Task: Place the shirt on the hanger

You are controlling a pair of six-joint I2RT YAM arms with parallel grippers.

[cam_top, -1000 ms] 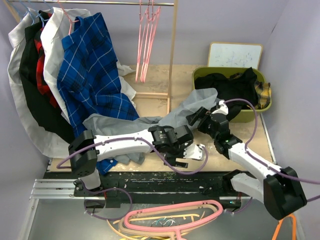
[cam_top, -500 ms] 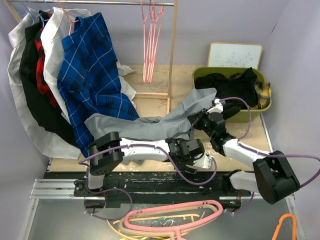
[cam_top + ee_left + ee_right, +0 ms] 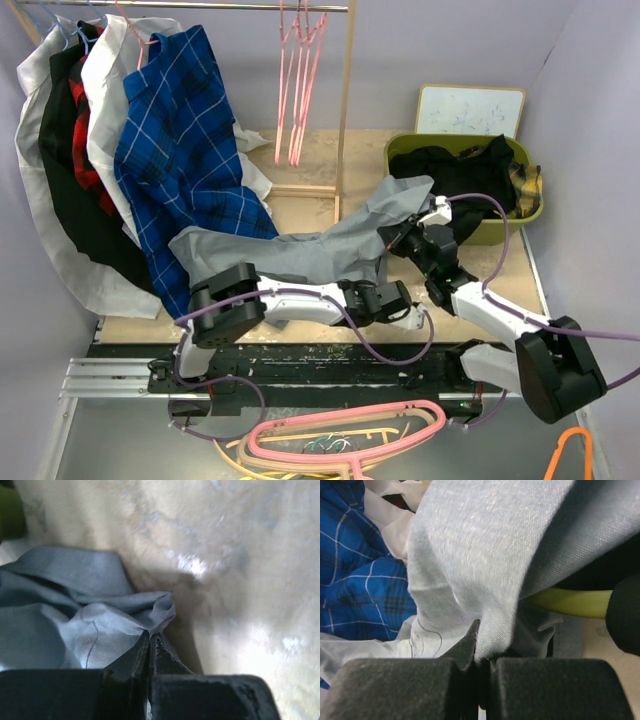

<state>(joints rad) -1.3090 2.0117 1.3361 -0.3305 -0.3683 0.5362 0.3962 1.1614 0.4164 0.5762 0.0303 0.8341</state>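
Note:
The grey shirt [image 3: 300,255] lies crumpled across the table, from under the blue check shirt to the green bin. My left gripper [image 3: 388,292] is at its near right edge, low over the table. In the left wrist view this gripper [image 3: 151,640] is shut on a small fold of the shirt [image 3: 75,610]. My right gripper [image 3: 402,240] is at the shirt's raised right end. In the right wrist view it [image 3: 482,650] is shut on a hanging fold of the shirt [image 3: 485,555]. Several thin pink hangers, the hanger [image 3: 298,90] among them, hang from the rail at the back.
A green bin [image 3: 530,165] with dark clothes stands at the right, a whiteboard [image 3: 470,108] behind it. The blue check shirt [image 3: 185,140] and a black garment [image 3: 70,190] hang at the left. The rack's wooden post [image 3: 345,120] stands mid-table. Thick pink and cream hangers [image 3: 340,440] lie below the bases.
Both grippers have gone from open to shut on the grey shirt. The left arm has slid right and nearer to the shirt's edge. The cloth's right end has lifted a little.

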